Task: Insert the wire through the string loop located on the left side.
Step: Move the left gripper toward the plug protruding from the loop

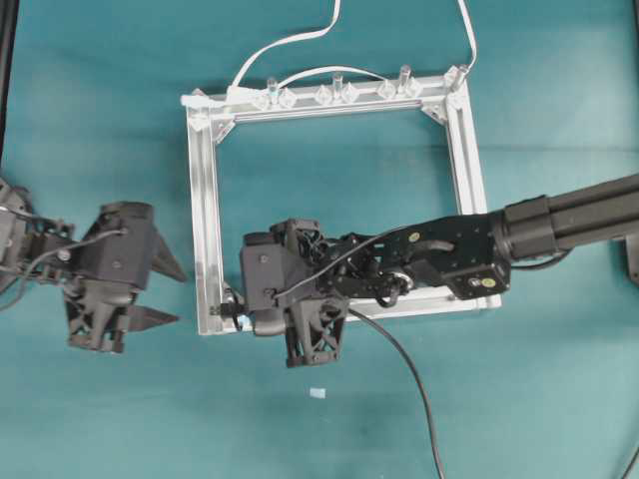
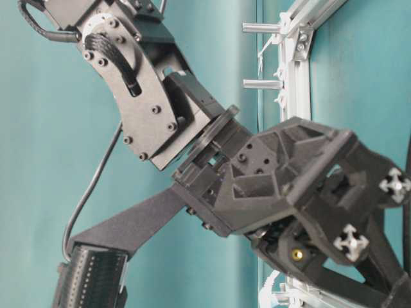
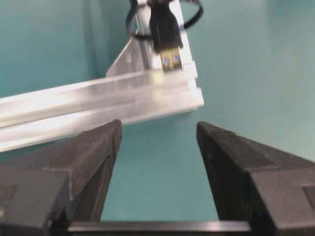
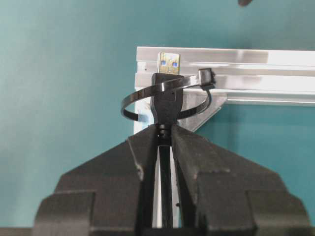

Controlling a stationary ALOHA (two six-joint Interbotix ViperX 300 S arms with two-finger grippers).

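Here the right gripper [image 4: 165,135] has its jaws clamped narrow on the wire [image 4: 166,101], gripping the cable just behind the plug; the plug juts straight out ahead of the jaws, its metallic tip over the silver frame [image 4: 236,56] at the corner; the loop [image 4: 147,96], a thin dark band fastened at the pale corner bracket, rings the plug body just ahead of the jaws, so the plug sits threaded through it; behind the jaws the cable [image 1: 409,374] trails back across the teal desk [image 1: 100,60].

The left gripper [image 3: 155,142] has its jaws spread wide with nothing between them; directly ahead of the gap lies the frame's corner [image 3: 147,93], and beyond it the plug [image 3: 166,37] points toward these jaws with the loop [image 3: 194,14] around it; plug and left jaws are apart.

From overhead, the right gripper [image 1: 240,309] sits at the frame's near left corner [image 1: 205,324], reaching across from the right; the left gripper [image 1: 170,294] sits just outside that corner; on the far rail stand clear clips [image 1: 334,92], with a white cable [image 1: 300,40] running off beyond them.
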